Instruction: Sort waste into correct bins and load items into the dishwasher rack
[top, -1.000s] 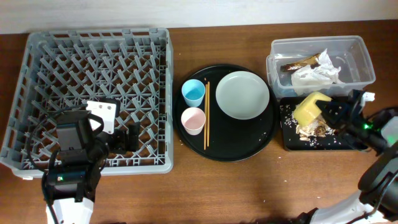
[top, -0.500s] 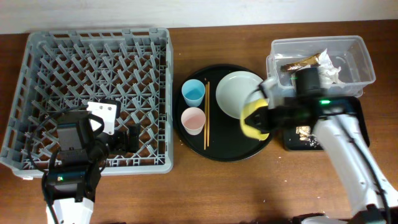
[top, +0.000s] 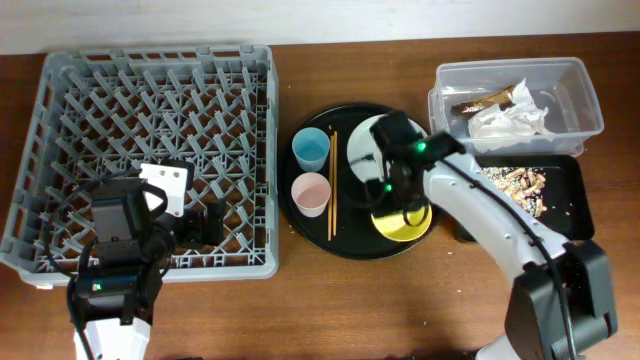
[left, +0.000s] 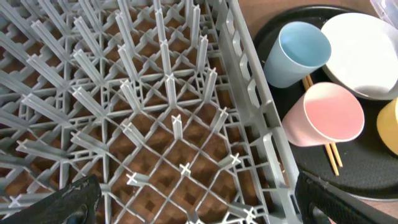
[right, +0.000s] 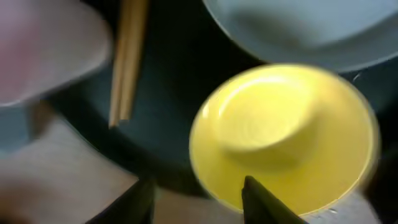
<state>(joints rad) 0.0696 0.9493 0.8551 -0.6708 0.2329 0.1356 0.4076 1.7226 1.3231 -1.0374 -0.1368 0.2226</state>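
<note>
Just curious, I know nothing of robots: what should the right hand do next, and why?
Probably lift the right hand straight up. Its fingers stand apart astride the rim of the yellow bowl, which looks empty and rests on the round black tray, so nothing is gripped.

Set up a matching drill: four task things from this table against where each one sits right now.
Things:
1. yellow bowl
2. light blue cup
3. brown-and-gold wrapper
4. food scraps

Places:
A. in the clear tub
B. on the round black tray, between the chopsticks and the rack
C. in the black rectangular tray
D. on the round black tray, beside the plate

Pairs: 1-D, 2-B, 3-A, 4-C
</note>
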